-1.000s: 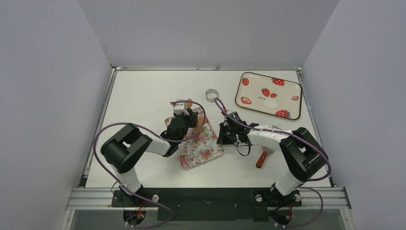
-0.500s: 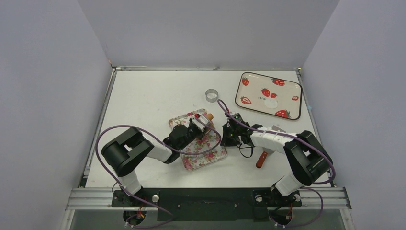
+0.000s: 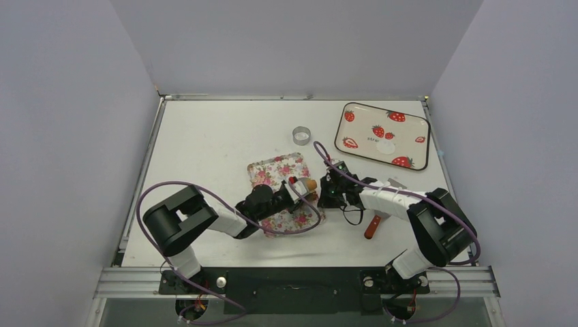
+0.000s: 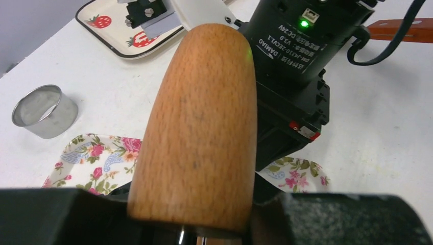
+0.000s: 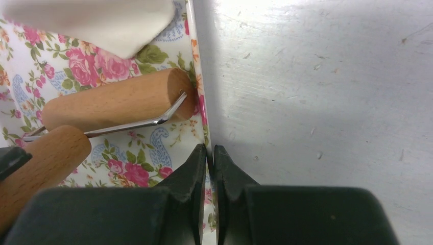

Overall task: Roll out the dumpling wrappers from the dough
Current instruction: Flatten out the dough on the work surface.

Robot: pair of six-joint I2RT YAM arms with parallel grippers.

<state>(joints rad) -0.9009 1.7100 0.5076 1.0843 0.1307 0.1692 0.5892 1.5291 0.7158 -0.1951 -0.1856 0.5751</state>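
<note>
Left gripper [image 3: 290,193] clamped on roller [image 5: 117,102] handle, right gripper [image 5: 209,168] pinched on floral tray [image 5: 200,112] rim (anchoring it, I'd guess); dough [image 5: 87,20] lies on the strawberry plate.

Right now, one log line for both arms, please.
left gripper: shut on wooden roller over floral tray | right gripper: pinching floral tray rim | dumpling wrapper: one on strawberry plate

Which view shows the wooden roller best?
The right wrist view: the wooden roller shows its drum, wire frame and handle, over the floral tray. The left wrist view shows only its handle; the top view, a small brown tip.
</note>
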